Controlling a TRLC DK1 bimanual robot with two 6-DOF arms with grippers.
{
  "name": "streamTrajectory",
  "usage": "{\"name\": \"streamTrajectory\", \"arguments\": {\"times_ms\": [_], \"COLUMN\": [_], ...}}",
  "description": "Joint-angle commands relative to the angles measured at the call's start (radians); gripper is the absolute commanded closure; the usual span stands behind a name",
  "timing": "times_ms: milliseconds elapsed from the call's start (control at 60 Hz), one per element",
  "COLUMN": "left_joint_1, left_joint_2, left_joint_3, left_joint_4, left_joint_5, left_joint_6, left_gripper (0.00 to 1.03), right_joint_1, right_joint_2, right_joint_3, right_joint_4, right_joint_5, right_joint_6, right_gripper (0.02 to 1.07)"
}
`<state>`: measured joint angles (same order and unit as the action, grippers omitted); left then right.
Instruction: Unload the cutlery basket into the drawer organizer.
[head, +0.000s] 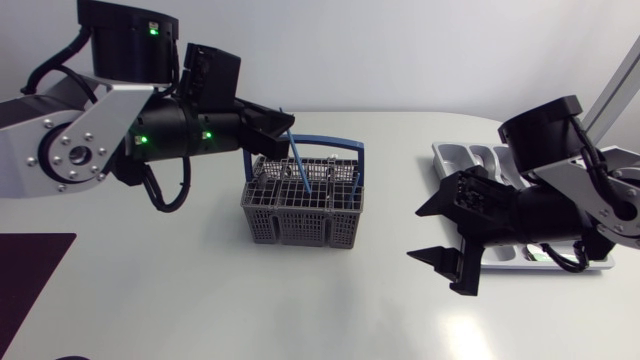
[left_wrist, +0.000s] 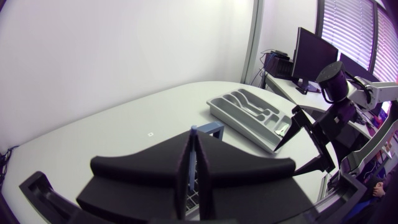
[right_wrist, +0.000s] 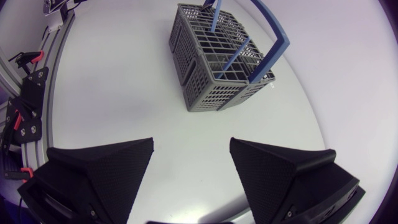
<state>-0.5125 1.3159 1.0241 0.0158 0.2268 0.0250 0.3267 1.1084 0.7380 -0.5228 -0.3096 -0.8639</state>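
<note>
Head view. Shows the cutlery basket (head: 300, 225) near the middle of the worktop (head: 200, 300), with the drawer organizer (head: 470, 158) well apart at the right, half hidden behind the right arm. Shows the left gripper (head: 285, 126) clenched on the upper end of a blue-handled utensil (head: 298, 162), the lower end down in the basket's middle. Shows the right gripper (head: 418, 234) released, jaws wide, hovering between basket and organizer. Looks unfinished, probably early: more metal pieces visible in the rear compartments, this one not yet lifted clear. Cannot tell from here how many pieces lie in the organizer.

Left wrist view. Confirms the clench, with both fingers (left_wrist: 249, 171) pressed against the thin blue handle from two sides. Adds what the head view hides: the organizer's compartments in the open, seemingly mostly bare, with something unclear in one end slot. Gives almost nothing of the basket, blocked by the gripper itself.

Right wrist view. Looks past spread, empty jaws at the basket ahead. Adds its mesh side walls, blue carrying handle (right_wrist: 273, 43) and the utensil rising slanted from a far compartment. Leaves out the organizer altogether.
</note>
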Motion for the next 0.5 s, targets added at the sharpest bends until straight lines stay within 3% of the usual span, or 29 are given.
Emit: {"name": "streamTrajectory", "arguments": {"times_ms": [0, 250, 483], "left_joint_1": [0.006, -0.003, 0.052], "left_joint_2": [-0.049, -0.135, -0.121], "left_joint_3": [0.039, 0.039, 0.103], "left_joint_4": [-0.002, -0.051, -0.122], "left_joint_5": [-0.001, 0.009, 0.203], "left_joint_6": [-0.014, -0.048, -0.155], "left_gripper": [1.00, 1.00, 1.00], "right_joint_1": [0.006, 0.009, 0.032], "right_joint_2": [-0.022, -0.061, -0.090], "right_joint_3": [-0.015, 0.041, 0.115], "right_joint_4": [-0.020, -0.013, -0.011], "right_joint_5": [0.006, 0.003, -0.052], "right_joint_6": [-0.003, 0.086, 0.212], "right_gripper": [0.19, 0.19, 0.19]}}
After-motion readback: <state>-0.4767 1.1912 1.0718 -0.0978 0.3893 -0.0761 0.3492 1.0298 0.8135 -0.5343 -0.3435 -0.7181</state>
